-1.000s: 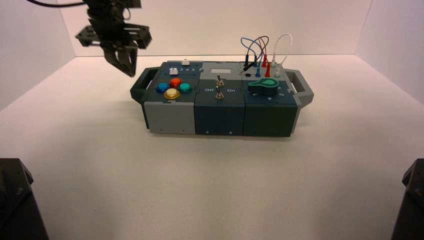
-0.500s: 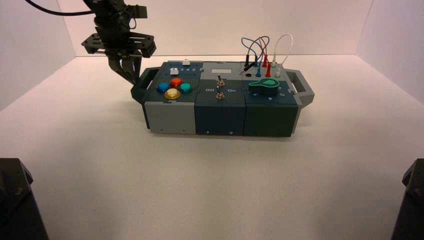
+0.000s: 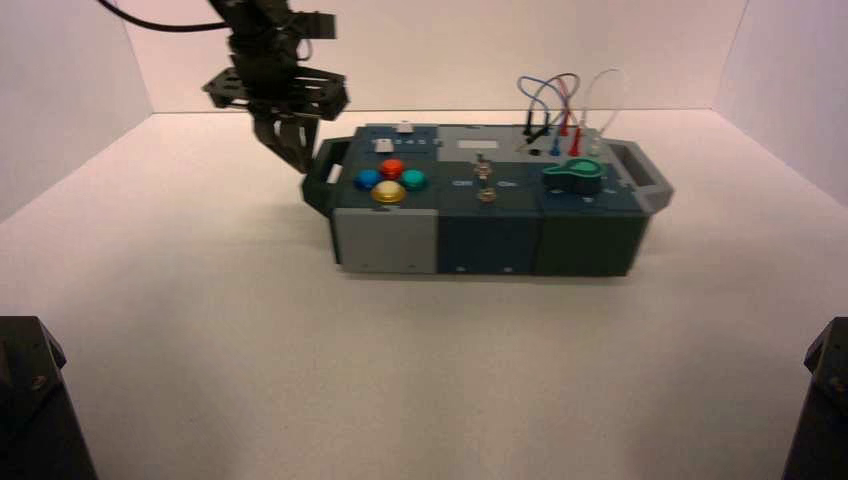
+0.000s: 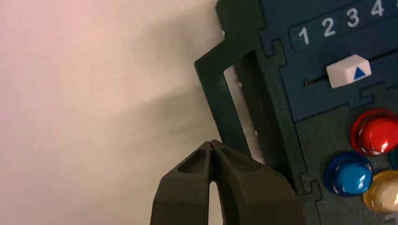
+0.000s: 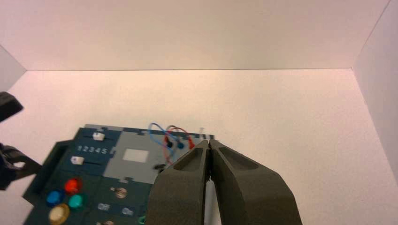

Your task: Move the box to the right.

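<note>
Now the box [image 3: 487, 213] sits further right on the white table [image 3: 300, 350] than half a second ago; its light grey section has shifted from left of centre toward the middle of the high view. Left gripper [image 3: 290, 150] has travelled right with it and stands at the box's left handle [image 3: 328, 172], far-left side, fingertips pressed against the handle's outer edge. Left wrist view: its fingers [image 4: 234, 178] are closed tip to tip, gripping nothing, just beside the handle bar. On the box near that end: white slider [image 4: 348, 71] under numerals 1–4, then red button [image 4: 375, 132], blue button [image 4: 349, 173], yellow button [image 4: 382, 197]. Right gripper [image 5: 209, 145] hangs over the scene, fingers closed, empty.
</note>
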You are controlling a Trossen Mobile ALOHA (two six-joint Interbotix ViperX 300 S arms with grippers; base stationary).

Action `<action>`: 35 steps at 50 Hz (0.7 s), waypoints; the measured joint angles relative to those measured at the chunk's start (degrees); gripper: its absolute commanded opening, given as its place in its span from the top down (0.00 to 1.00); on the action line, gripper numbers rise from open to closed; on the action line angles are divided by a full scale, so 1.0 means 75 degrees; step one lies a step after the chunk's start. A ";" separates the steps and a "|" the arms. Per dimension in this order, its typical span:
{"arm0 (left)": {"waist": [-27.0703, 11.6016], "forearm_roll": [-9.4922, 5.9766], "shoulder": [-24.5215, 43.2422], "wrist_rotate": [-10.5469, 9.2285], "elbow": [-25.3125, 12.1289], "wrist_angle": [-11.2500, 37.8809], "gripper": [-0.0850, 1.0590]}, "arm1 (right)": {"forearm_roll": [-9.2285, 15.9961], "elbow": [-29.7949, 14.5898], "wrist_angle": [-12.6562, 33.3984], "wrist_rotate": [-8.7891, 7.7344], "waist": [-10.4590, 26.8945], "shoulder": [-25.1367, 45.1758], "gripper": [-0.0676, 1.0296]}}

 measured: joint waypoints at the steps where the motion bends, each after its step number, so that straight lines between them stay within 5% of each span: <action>1: -0.0047 -0.0012 0.0012 0.0012 -0.0035 0.0023 0.95 | 0.0000 0.0000 0.0000 0.0000 0.0000 0.0000 0.96; 35: -0.1406 -0.0398 0.0668 0.0012 -0.1254 0.0551 0.95 | 0.0059 0.0000 0.0000 0.0000 0.0035 0.0000 0.96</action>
